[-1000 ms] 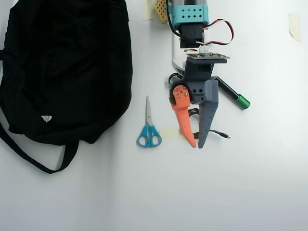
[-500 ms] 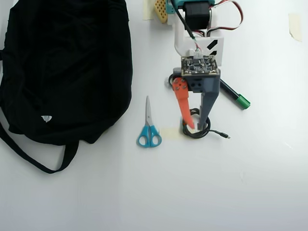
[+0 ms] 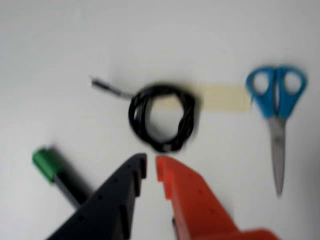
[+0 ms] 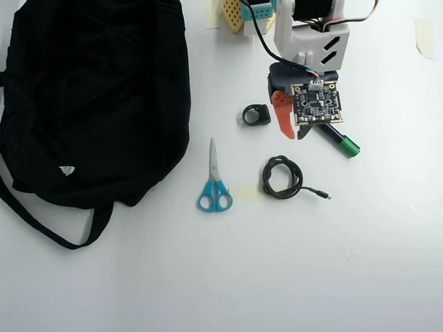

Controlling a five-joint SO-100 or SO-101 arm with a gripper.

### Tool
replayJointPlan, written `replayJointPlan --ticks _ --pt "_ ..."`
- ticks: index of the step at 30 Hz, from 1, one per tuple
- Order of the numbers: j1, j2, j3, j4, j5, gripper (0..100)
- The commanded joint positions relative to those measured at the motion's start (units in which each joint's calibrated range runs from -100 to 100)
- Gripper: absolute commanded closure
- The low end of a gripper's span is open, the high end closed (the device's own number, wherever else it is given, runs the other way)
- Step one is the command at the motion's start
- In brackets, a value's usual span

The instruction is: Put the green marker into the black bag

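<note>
The orange and dark grey end effector is almost closed and holds nothing. The thin black marker with a green cap lies on the white table just beside it, far from the big soft black bag

Matt cloth black bag

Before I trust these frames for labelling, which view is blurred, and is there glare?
Wrist view: soft throughout, with the scissors, coiled cable and green marker smeared. Overhead view: sharp, evenly lit, without glare; the black bag shows little detail.
</note>
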Motion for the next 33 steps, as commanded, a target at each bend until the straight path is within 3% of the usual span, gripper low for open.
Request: replayJointPlan --ticks 1,33 --pt "-0.5 -2.1 -2.7 6.0 -0.2 98" --pt "-0.8 -5.3 -2.0 9.5 -0.1 98"
